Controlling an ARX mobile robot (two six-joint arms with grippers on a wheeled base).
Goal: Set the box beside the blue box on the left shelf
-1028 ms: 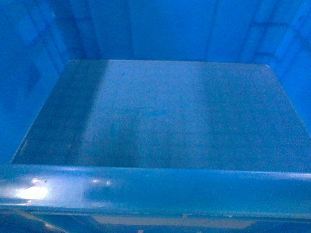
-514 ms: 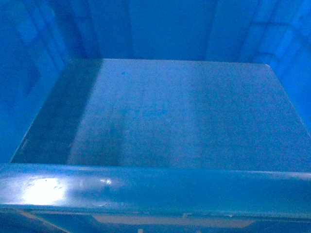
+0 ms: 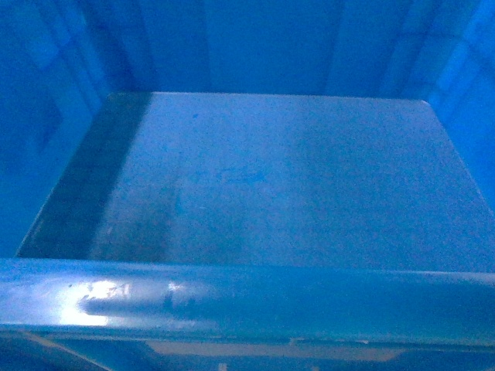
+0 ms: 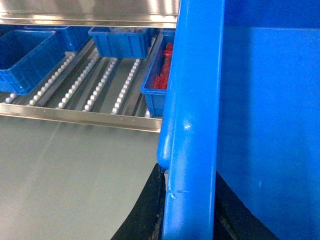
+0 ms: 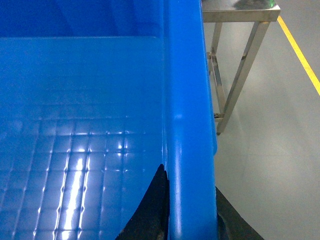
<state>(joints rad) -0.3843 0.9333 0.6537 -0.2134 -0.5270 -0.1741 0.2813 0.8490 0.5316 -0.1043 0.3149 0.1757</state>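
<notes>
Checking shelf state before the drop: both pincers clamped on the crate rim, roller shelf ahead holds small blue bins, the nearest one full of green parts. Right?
Almost. The nearest bin on the roller shelf holds red parts, not green; the left wrist view shows it. The rest stands: the left pincer and right pincer each straddle the crate rim, and small blue bins sit on the shelf.

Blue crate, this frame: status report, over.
Left hand and right hand each clamped on a side rim of the blue crate. Crate empty, off the roller shelf. Smaller blue bins already on it.
</notes>
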